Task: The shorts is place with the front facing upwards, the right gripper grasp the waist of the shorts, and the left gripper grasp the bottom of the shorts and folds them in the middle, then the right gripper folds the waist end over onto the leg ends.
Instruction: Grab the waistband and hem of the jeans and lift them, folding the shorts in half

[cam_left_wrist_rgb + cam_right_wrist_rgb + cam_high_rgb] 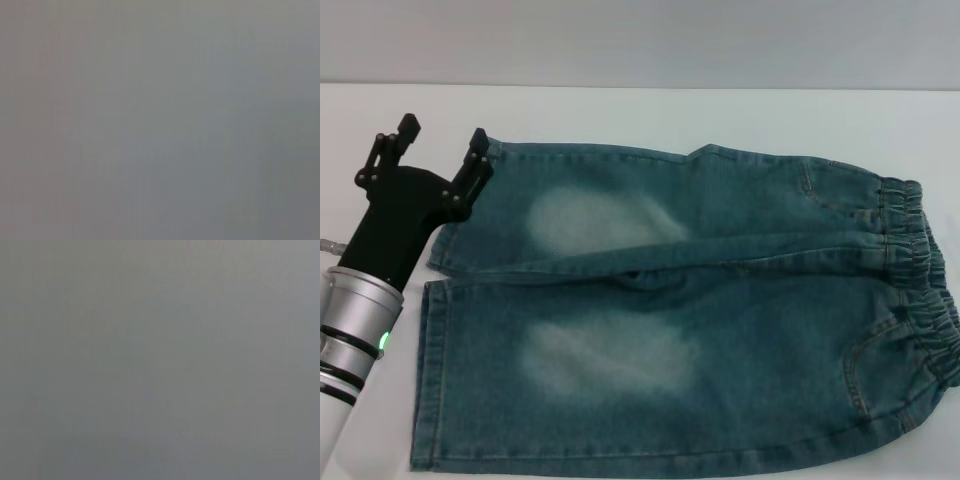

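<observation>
Shorts: one pair of shorts (690, 310) lies flat, front up, on the white bench (620, 110), filling the middle of the head view; the waist (920, 290) sits at 3 o'clock and the leg ends (428, 330) at 9 o'clock.
Left tool: the left gripper (445, 150) is at 10 o'clock, fingers spread apart, holding nothing; one finger (475, 165) sits at the far corner of the far leg hem, the other is out over bare bench.
Right tool: the right gripper shows in no view, so its state is unknown.
Wrist views: both are plain grey and show nothing.
Step in hand: seemingly the left tool lining up on the hem for the lengthwise fold.
Doing it well: I'd bring both fingers around the stitched hem edge, one above and one beneath, before closing, pinching only that leg's cloth.
Count: one pair of shorts, two legs, two pale thigh patches, one arm in sight.
</observation>
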{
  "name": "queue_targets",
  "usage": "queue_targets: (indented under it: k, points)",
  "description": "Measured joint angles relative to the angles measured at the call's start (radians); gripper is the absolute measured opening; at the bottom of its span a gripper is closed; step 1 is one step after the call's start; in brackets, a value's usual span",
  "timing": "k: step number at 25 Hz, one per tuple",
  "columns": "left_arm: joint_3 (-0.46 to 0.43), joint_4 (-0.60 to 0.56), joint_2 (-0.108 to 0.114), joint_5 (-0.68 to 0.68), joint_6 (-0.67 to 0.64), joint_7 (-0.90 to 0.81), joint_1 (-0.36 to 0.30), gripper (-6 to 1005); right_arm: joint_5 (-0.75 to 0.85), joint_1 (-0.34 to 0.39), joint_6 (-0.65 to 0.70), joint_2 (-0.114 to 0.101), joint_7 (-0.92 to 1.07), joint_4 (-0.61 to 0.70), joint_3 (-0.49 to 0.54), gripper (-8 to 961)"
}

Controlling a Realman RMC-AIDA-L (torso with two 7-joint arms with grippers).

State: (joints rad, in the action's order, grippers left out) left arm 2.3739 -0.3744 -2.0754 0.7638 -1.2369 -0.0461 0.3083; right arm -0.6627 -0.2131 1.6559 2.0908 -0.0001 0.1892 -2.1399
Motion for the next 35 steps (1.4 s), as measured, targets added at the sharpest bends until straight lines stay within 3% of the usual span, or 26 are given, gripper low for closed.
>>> queue_targets:
  k: [11, 17, 24, 28, 31, 33, 35]
  points:
    - [0.017, -0.009, 0.001, 0.0, 0.023, -0.002, -0.003, 787, 0.0, 0.006, 0.015, 0.0, 0.021, 0.0, -0.005, 792]
    - [0.016, -0.04, 0.01, 0.0, 0.086, -0.002, 0.016, 785, 0.021, -0.058, -0.086, -0.024, 0.176, 0.002, -0.023, 792]
    - [-0.047, -0.143, 0.025, 0.0, 0.302, 0.006, 0.055, 785, 0.103, -0.171, -0.321, -0.085, 0.349, 0.056, -0.017, 793]
    - [-0.1, -0.238, 0.047, -0.001, 0.466, 0.005, 0.061, 785, 0.13, -0.219, -0.481, -0.121, 0.438, 0.114, -0.016, 793]
    - [-0.154, -0.322, 0.07, -0.031, 0.597, 0.005, 0.057, 784, 0.228, -0.229, -0.663, -0.166, 0.526, 0.238, 0.014, 793]
    - [-0.212, -0.397, 0.081, -0.077, 0.692, 0.002, 0.044, 784, 0.334, -0.22, -0.852, -0.193, 0.586, 0.377, 0.079, 793]
    - [-0.283, -0.484, 0.084, -0.134, 0.816, 0.001, 0.023, 784, 0.463, -0.193, -1.052, -0.199, 0.636, 0.529, 0.164, 792]
